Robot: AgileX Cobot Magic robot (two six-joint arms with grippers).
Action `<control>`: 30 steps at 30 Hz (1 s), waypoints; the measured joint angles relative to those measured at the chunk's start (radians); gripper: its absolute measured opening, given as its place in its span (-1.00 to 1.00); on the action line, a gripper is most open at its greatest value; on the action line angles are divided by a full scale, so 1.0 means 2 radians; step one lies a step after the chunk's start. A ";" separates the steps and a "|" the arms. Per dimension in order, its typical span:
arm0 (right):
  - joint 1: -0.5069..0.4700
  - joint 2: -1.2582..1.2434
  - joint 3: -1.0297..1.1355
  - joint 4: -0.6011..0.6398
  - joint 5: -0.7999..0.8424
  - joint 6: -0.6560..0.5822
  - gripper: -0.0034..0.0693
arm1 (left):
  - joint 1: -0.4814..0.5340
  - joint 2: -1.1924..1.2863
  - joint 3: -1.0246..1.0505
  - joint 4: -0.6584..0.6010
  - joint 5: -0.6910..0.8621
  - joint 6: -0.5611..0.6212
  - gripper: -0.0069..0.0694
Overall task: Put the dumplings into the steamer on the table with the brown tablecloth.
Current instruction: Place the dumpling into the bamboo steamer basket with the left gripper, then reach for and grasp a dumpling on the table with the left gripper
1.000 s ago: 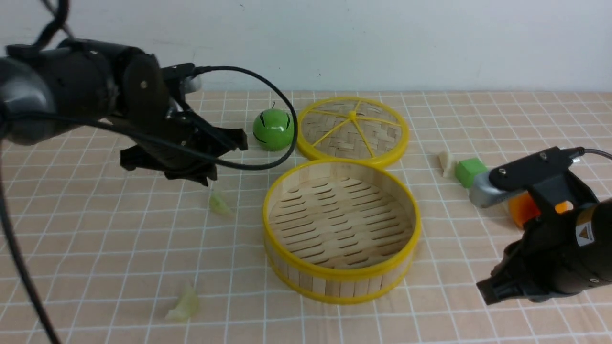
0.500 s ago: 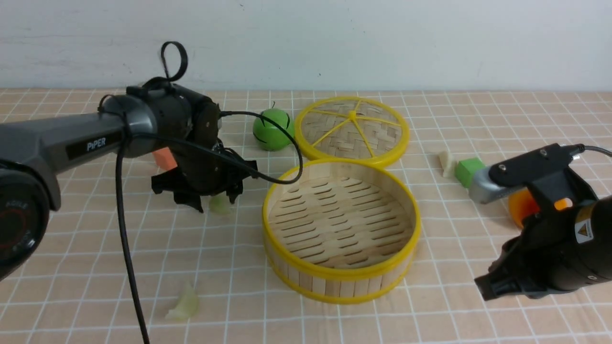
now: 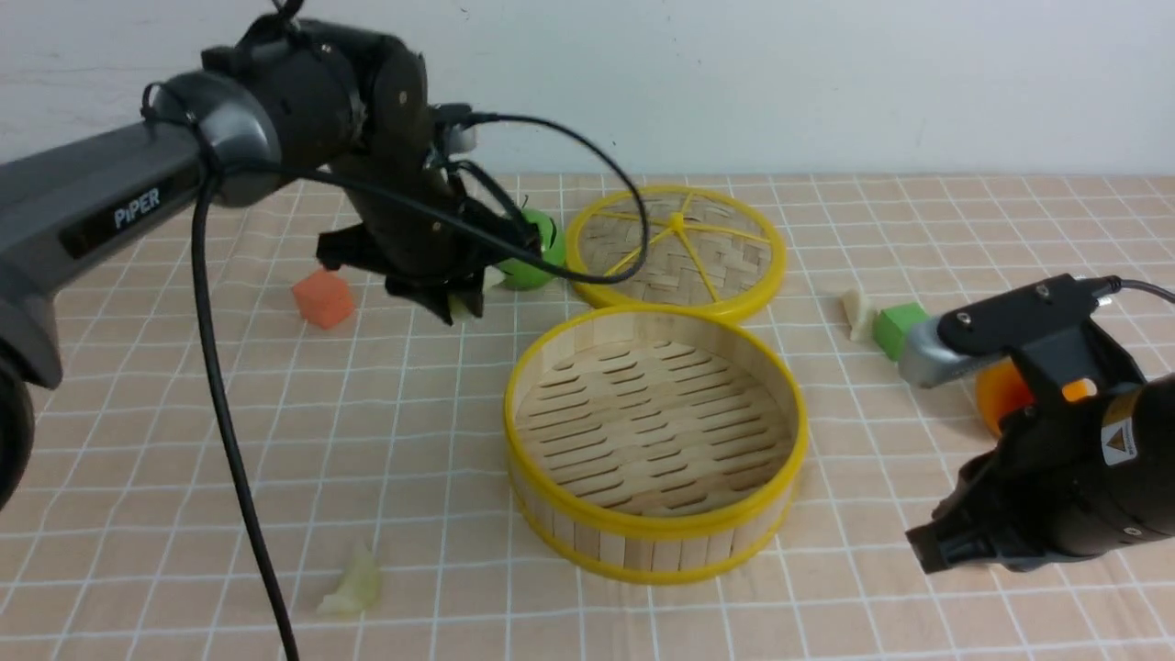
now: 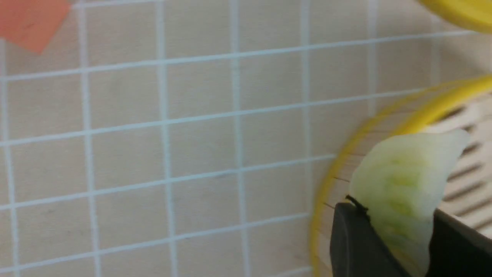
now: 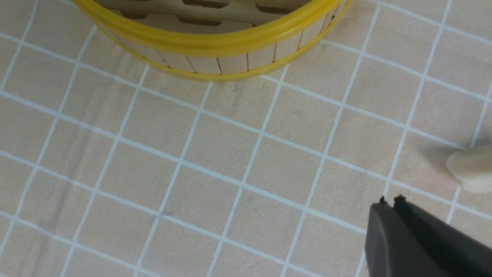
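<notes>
Bare-floored steamer (image 3: 643,543) on brown tablecloth (image 3: 184,441)

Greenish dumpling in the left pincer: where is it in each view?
Front view: dumpling left of centre, held off the cloth in the left pincer, left of the steamer.
Left wrist view: lower right, in the pincer, steamer rim behind it.
Right wrist view: not in it.
Shared landmark: the steamer's yellow rim.

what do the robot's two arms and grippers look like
The left arm is a dark grey link with white PIPER lettering, a rounded black wrist and a looping black cable. The right arm is black, with a silver-grey block and a white label bearing an orange triangle. The left gripper and right gripper have matte-black fingers.
</notes>
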 joint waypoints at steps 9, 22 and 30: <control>0.000 0.000 0.000 0.001 -0.012 0.000 -0.85 | -0.062 0.052 -0.002 -0.004 -0.026 0.011 -0.39; 0.000 0.000 0.000 0.001 -0.028 0.000 -0.82 | -0.062 0.078 -0.010 0.000 -0.011 0.009 0.25; 0.000 0.000 0.000 0.001 -0.025 0.000 -0.81 | -0.058 -0.031 0.017 0.029 0.116 0.047 0.30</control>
